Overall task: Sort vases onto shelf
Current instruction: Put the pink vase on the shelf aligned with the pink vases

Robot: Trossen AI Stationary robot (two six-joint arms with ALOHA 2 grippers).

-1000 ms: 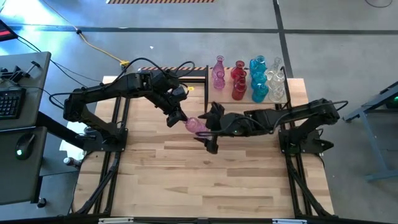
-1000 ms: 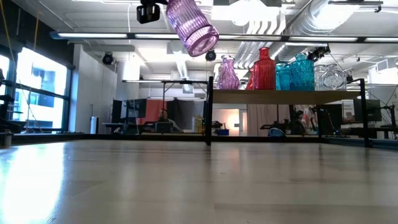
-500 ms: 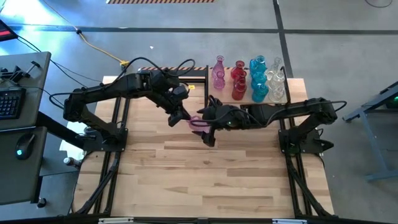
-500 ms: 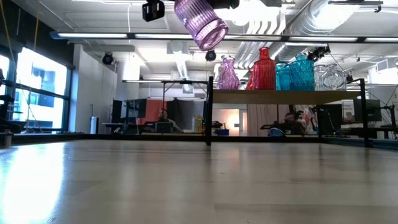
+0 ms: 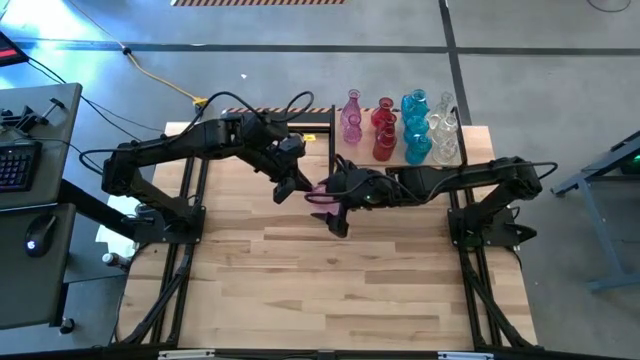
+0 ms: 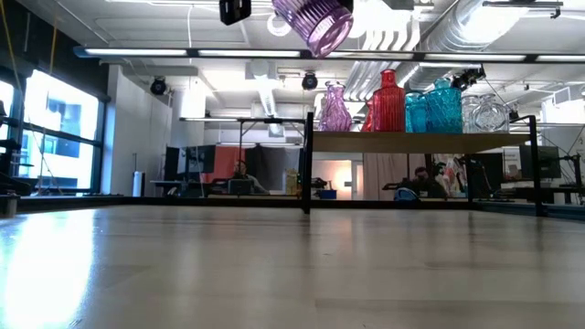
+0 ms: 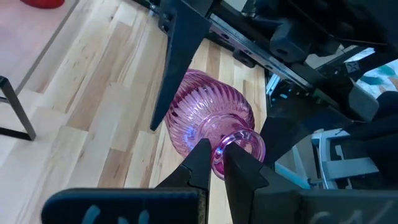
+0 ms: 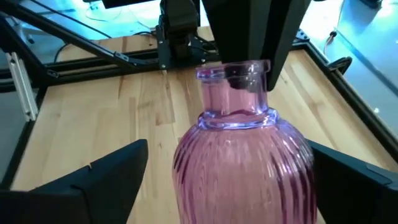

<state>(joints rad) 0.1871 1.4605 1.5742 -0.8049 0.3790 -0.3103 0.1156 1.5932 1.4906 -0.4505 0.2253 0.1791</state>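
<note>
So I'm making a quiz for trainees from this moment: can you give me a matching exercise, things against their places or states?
Things:
1. pink ribbed vase
2. left hand
3. right hand
4. red vase

States:
A. open, fingers either side of the vase body
B. standing on the shelf
C. shut on the vase rim
D. held in the air above the table

Pairs: 1-D, 2-C, 3-A, 4-B

Bright, even overhead light; ceiling lamps (image 6: 274, 52) glare; near tabletop (image 6: 274, 274) blurs.
</note>
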